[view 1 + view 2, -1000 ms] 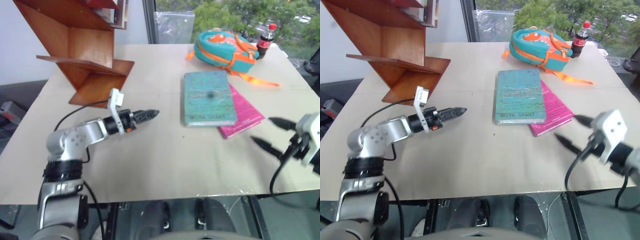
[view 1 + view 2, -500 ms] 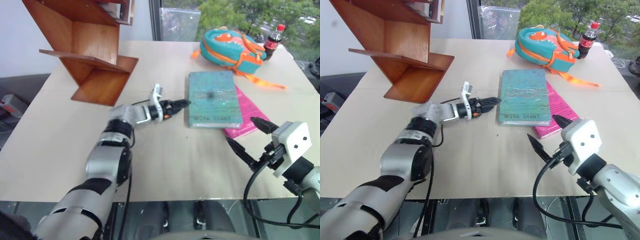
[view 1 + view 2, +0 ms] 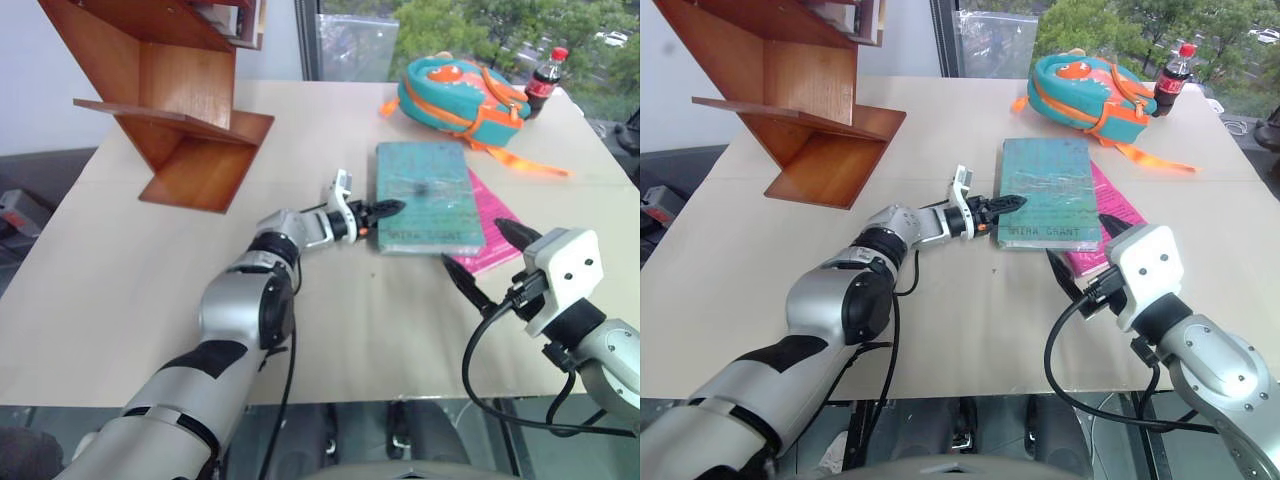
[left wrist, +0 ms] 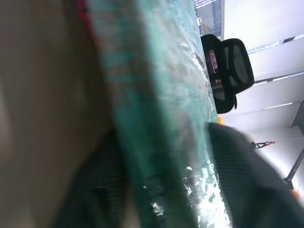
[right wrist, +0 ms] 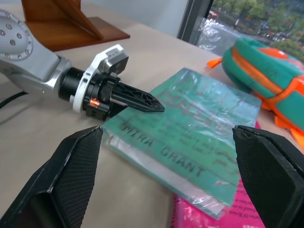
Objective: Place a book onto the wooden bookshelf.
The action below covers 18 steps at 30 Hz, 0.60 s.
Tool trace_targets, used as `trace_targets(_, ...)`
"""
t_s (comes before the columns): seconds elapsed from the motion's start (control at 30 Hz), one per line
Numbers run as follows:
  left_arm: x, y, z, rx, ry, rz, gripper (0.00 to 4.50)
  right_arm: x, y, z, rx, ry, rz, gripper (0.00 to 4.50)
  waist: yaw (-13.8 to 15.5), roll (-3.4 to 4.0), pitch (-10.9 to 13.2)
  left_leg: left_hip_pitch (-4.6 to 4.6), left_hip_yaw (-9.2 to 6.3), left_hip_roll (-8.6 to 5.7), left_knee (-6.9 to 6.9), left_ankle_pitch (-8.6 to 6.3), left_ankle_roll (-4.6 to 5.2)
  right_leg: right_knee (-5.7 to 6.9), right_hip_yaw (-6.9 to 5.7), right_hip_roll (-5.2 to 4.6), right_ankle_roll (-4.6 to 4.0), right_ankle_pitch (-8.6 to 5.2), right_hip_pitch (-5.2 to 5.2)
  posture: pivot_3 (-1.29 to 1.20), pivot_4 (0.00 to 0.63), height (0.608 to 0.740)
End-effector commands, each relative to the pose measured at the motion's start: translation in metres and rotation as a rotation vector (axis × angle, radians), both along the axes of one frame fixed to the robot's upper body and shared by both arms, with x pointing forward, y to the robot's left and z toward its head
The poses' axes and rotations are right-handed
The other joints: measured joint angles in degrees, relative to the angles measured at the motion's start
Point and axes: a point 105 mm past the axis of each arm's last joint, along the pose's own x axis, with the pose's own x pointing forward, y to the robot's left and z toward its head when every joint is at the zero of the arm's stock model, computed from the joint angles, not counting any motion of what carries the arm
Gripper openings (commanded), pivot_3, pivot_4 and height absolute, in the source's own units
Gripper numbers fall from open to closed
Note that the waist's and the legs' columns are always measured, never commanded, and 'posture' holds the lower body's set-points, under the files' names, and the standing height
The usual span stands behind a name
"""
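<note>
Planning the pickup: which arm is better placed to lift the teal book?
Left. Its pincer already straddles the near corner of the book, one finger above and one below. The right pincer hangs open, short of it.

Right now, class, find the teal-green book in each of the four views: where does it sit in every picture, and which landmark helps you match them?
Left eye view: the teal-green book lies flat right of centre on the table.
Right eye view: just right of centre, over the pink book.
Left wrist view: its edge runs between the left gripper fingers.
Right wrist view: centre, by the backpack.
Shared landmark: the book's dark lettering edge.
</note>
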Motion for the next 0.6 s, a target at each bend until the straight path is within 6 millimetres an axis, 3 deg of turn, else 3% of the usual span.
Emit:
trace_targets(0.03,0.001,0.003,0.008,-0.053,0.025,0.004,0.38,-0.003,-0.001,0.009,-0.022,-0.046,-0.002,4.5,0.0,0.0,0.0,0.0,0.0,0.0,0.0,0.0,0.0,0.0,0.0,0.0,0.0,0.0,0.0,0.0,0.15,0.74)
trace_targets(0.07,0.0,0.004,0.008,-0.059,0.034,0.004,0.01,-0.003,-0.001,0.009,-0.025,-0.046,-0.003,4.5,0.0,-0.01,0.0,0.0,0.0,0.0,0.0,0.0,0.0,0.0,-0.01,0.0,0.0,0.0,0.0,0.0,0.15,0.74)
trace_targets(0.2,-0.012,-0.006,0.006,-0.091,0.101,-0.066,0.01,-0.004,-0.007,0.009,-0.036,-0.046,-0.019,4.5,0.0,-0.01,0.0,0.02,0.0,0.0,0.0,0.0,0.0,0.02,0.01,0.0,0.01,0.0,0.02,0.0,0.15,0.74)
trace_targets(0.47,-0.041,-0.018,-0.011,-0.077,0.185,-0.037,0.01,-0.004,-0.011,0.011,-0.053,-0.042,-0.02,4.5,0.1,-0.01,0.0,0.06,-0.07,0.01,0.02,0.01,-0.01,0.05,0.19,-0.09,0.01,0.0,0.08,0.0,0.15,0.74)
trace_targets(0.6,-0.05,-0.021,-0.012,-0.09,0.214,-0.028,1.8,-0.004,-0.012,0.012,-0.06,-0.037,-0.013,4.5,0.06,-0.01,0.0,0.14,-0.08,0.0,0.03,0.01,-0.02,0.1,0.19,-0.1,0.02,0.0,0.14,0.0,0.15,0.74)
